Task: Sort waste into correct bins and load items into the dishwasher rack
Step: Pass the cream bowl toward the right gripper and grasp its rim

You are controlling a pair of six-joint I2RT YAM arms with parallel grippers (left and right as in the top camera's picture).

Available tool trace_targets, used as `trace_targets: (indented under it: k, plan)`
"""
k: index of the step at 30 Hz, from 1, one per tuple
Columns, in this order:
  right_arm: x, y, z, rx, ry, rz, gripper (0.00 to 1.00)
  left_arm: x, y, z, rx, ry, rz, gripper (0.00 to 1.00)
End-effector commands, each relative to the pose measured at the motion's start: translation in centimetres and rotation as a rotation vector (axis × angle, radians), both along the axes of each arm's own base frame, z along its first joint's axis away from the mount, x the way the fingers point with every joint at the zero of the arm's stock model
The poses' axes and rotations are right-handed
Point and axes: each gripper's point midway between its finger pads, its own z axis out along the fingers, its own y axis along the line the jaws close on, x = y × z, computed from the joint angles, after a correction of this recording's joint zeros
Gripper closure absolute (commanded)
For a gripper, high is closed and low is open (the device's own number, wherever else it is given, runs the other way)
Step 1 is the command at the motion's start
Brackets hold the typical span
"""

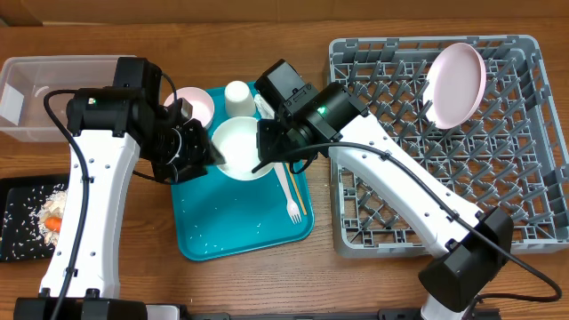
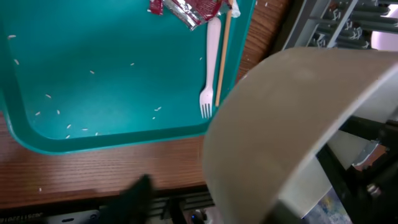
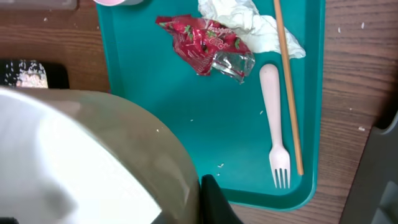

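Overhead: right claw (image 1: 265,156) clamped on white bowl (image 1: 240,142) rim; left claw (image 1: 203,153) alongside.

White-linked arms (image 1: 89,204) with black joints, black cables, one green light (image 1: 322,110).

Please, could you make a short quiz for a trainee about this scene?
1. True or false: the plate stands in the rack.
2. What lies beside the fork on the tray? A) spoon B) chopstick C) knife
3. Fill in: the carrot lies in the ____ bin.
Key: 1 true; 2 B; 3 black.
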Motion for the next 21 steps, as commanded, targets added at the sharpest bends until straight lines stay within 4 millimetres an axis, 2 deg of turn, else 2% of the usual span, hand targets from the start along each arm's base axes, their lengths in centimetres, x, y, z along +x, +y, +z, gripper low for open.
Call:
trace_targets:
  k: [1, 3, 5, 9, 14, 15, 16, 19, 21]
  plan:
    - [0.1, 0.3, 1.2, 0.029, -0.021, -0.005, 0.96, 0.1, -0.1, 0.6, 0.01, -0.033, -0.018, 0.03]
    - [0.2, 0.3, 1.4, 0.027, -0.028, -0.007, 0.96, 0.3, -0.2, 0.6, 0.008, -0.045, -0.019, 0.02]
    - [0.5, -0.3, 1.6, 0.0, -0.048, -0.022, 0.96, 0.7, -0.3, 0.8, -0.004, -0.06, -0.02, 0.05]
    - [1.9, -3.4, 2.2, -0.123, -0.107, -0.111, 0.96, 1.3, -2.2, 2.8, -0.127, -0.129, -0.075, 0.12]
    - [3.7, -9.0, 2.7, -0.281, -0.142, -0.239, 0.96, 2.2, -2.7, 7.2, -0.156, -0.285, -0.12, 0.12]
    - [4.0, -10.3, 2.7, -0.309, -0.14, -0.266, 0.96, 2.2, -2.7, 8.4, -0.153, -0.326, -0.129, 0.1]
    - [4.7, -12.7, 2.7, -0.354, -0.133, -0.318, 0.96, 1.9, -2.6, 10.3, -0.147, -0.391, -0.135, 0.07]
    - [5.6, -17.3, 2.8, -0.436, -0.118, -0.432, 0.96, 1.1, -2.3, 12.1, -0.13, -0.459, -0.133, 0.05]
    - [5.8, -20.1, 3.1, -0.489, -0.106, -0.489, 0.96, 0.7, -1.7, 12.3, -0.089, -0.475, -0.122, 0.04]
